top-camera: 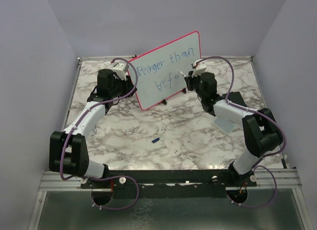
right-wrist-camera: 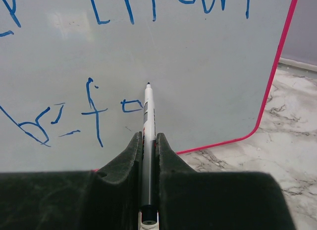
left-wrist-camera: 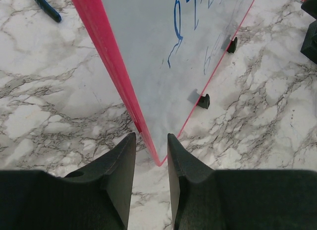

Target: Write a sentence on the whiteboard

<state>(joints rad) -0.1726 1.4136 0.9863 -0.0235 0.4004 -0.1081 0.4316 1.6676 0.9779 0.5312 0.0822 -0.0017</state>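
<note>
from above, the whiteboard [top-camera: 185,44] is seen standing tilted on the marbled worktop [top-camera: 163,126], between the two arms. the sentence [top-camera: 168,64] is written on it in blue, "stronger than" in the first row and a few letters below. a small blue item [top-camera: 155,140] lies on the worktop, well apart from the board.

in the left wrist view, the left tool [left-wrist-camera: 151,148] is part open and empty, the board's pink corner beyond its fingers.

in the right wrist view, the right tool [right-wrist-camera: 148,143] is closed on a marker [right-wrist-camera: 148,106], its tip held at the board just right of the last letter; contact cannot be told.
</note>
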